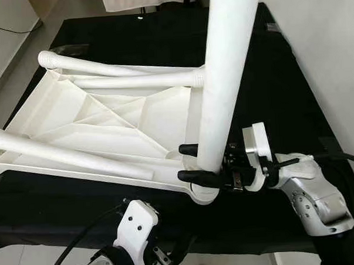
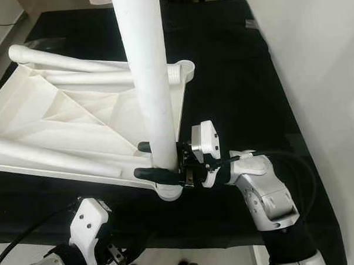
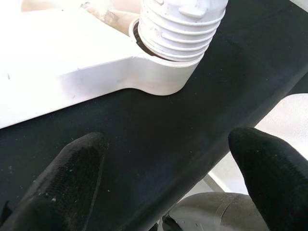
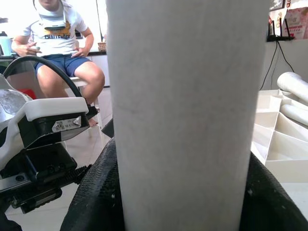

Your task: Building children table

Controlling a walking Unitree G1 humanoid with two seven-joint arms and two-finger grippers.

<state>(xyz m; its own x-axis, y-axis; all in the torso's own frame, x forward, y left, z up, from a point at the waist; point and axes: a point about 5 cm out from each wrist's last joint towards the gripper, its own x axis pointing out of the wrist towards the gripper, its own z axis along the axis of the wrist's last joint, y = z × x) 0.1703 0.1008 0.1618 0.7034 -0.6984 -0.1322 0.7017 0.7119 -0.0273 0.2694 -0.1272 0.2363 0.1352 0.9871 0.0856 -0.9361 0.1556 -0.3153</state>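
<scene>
**Leg gripped upright at the near corner socket**

Bottom left of the head view, the left gripper (image 3: 163,168) hangs released above the black surface (image 1: 270,105); its fingertips are dark against the black cloth. Lower centre, the right gripper (image 1: 193,163) clasps the white table leg (image 1: 224,77), which stands upright in the corner socket (image 3: 163,79). The leg's top runs out of frame. Behind lies the inverted white tabletop (image 1: 100,127).

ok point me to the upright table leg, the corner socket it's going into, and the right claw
upright table leg (image 1: 222,89), left eye view, middle of the white shaft
corner socket (image 3: 163,79), left wrist view, outer wall of the round collar under the leg's threads
right claw (image 1: 190,162), left eye view, midway between its two black fingertips, shut on the leg
</scene>
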